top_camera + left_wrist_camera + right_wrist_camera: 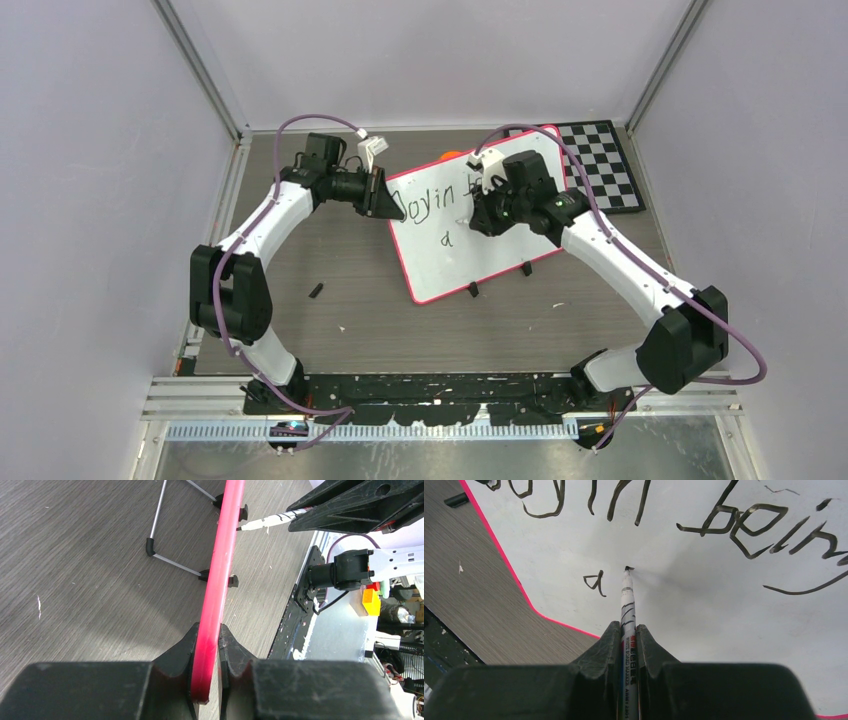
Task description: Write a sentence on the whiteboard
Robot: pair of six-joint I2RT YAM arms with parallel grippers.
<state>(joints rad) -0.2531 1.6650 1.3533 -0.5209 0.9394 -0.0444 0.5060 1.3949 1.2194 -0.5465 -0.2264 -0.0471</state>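
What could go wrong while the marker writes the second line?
1. The left gripper clamps the whiteboard only at its thin rim, so marker pressure may pivot the board.
2. The right gripper pinches the marker narrowly, so it may tilt and spoil the stroke beside the "a".

High rear overview, two close wrist views along the jaws, whiteboard (440, 270) common to all.

One whiteboard (480, 262), one marker (628, 605), two claws (207, 645) (628, 631), one checkerboard (602, 165)
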